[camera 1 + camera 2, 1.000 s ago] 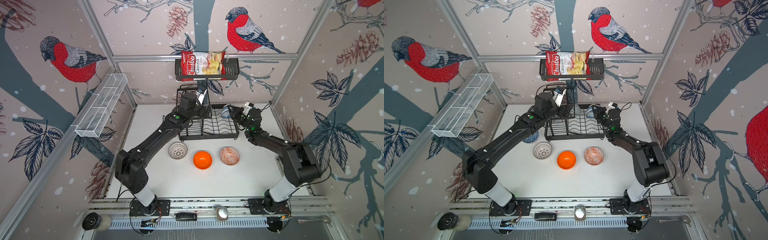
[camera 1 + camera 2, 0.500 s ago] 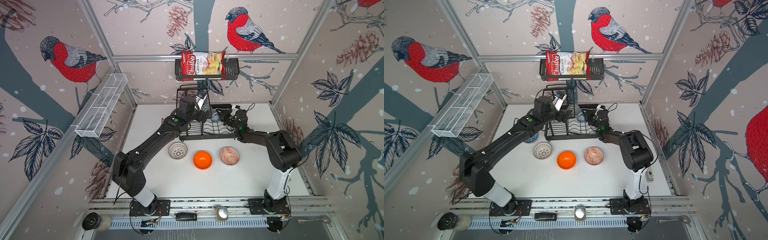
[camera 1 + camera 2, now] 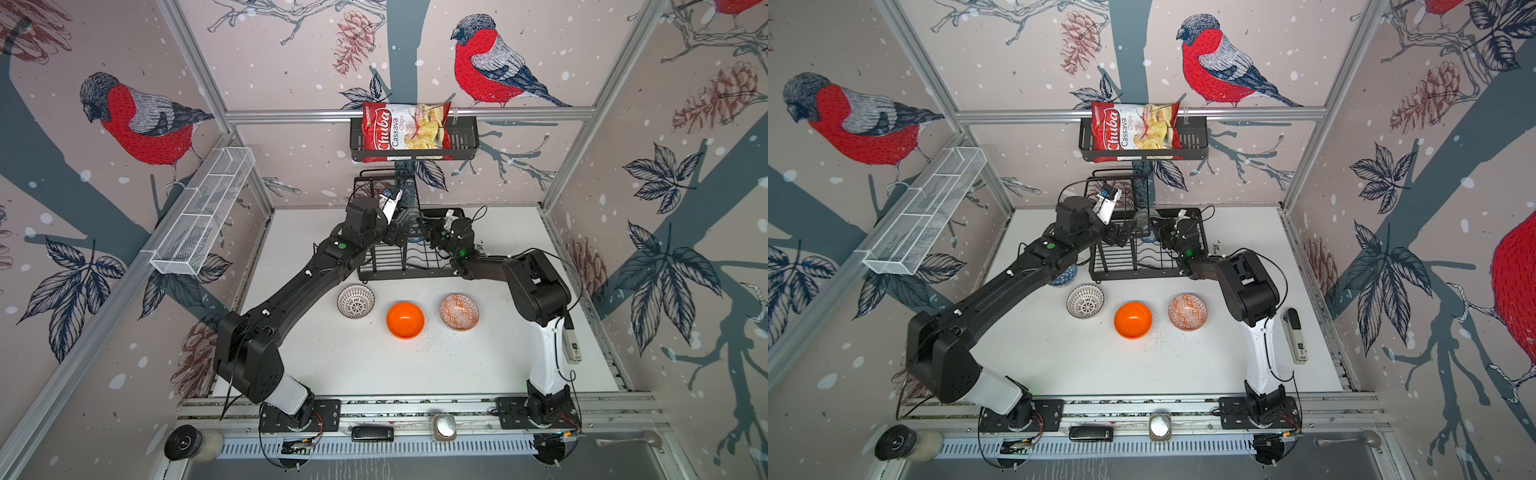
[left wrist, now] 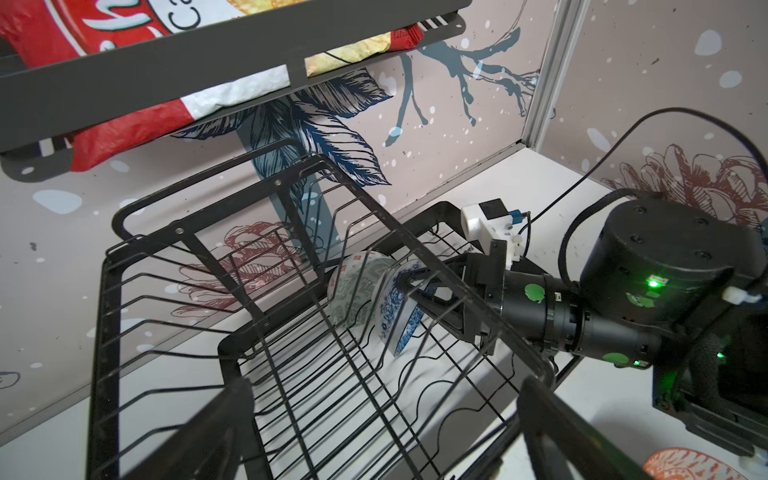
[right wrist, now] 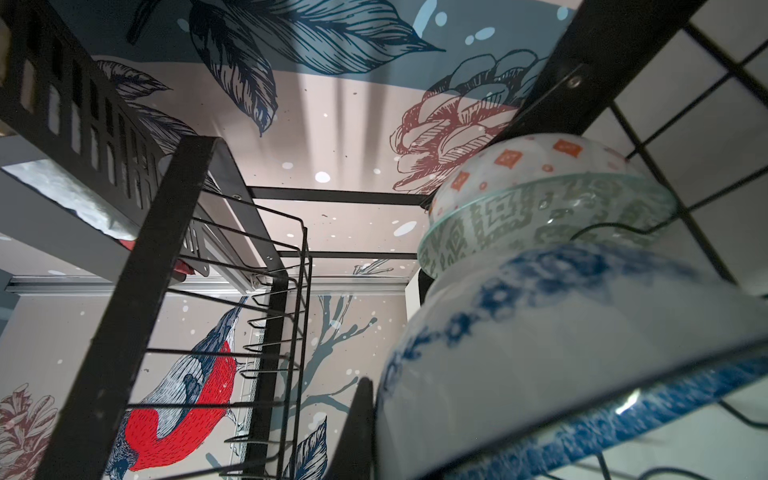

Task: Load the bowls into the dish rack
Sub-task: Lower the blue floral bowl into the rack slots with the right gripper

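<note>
Right hand (image 4: 409,291) pinches the rim of a glossy blue-and-white patterned ceramic bowl (image 4: 392,318). I hold it on edge, presumably so that it slots between the thin wires of the black two-tier wire dish rack (image 4: 124,216).

Just past that hand, a grey-green patterned bowl (image 4: 357,291) stands on edge in the lower tier. Whether the two touch, I cannot tell.

Left hand (image 3: 395,236) is spread wide and empty, close by over the rack.

Back toward my arm bases, on the white counter (image 3: 478,365), three bowls are not yet loaded:
- white bowl with black radial lines (image 3: 355,301)
- plain glossy orange bowl (image 3: 405,320)
- orange-red geometric bowl (image 3: 459,311)
</note>
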Robot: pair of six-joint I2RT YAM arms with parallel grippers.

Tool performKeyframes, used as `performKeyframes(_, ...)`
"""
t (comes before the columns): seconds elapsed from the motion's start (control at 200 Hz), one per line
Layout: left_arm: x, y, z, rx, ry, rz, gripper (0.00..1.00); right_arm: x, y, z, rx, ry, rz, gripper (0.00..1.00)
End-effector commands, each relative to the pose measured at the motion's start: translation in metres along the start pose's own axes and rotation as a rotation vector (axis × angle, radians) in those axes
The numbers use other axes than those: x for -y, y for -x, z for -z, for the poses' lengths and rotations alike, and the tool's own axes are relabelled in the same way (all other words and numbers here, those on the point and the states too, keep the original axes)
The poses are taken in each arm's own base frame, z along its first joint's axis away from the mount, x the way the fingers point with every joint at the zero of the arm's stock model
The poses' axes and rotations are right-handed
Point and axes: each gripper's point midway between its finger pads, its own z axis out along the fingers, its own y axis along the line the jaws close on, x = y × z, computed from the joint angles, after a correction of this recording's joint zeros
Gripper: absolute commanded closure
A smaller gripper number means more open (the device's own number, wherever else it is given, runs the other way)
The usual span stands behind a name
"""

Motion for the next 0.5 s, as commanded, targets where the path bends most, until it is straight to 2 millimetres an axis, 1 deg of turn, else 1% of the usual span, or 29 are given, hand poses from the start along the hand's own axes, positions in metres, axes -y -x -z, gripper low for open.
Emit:
performKeyframes(0.0, 0.001, 0.013, 0.001, 0.053, -0.016, 0.016, 0.01, -0.019, -0.002, -0.009, 0.001, 0.092, -0.022, 1.00)
performKeyframes(0.12, -0.003, 0.010, -0.001, 0.049, -0.017, 0.028, 0.02, -0.011, -0.006, -0.018, -0.003, 0.093, -0.043, 1.00)
performKeyframes(0.31, -0.009, 0.012, 0.000, 0.057, -0.022, 0.056, 0.02, -0.007, -0.011, -0.027, -0.008, 0.105, -0.058, 1.00)
performKeyframes(0.495, -0.011, 0.010, -0.001, 0.054, -0.015, 0.059, 0.02, -0.003, -0.015, -0.027, 0.003, 0.106, -0.073, 1.00)
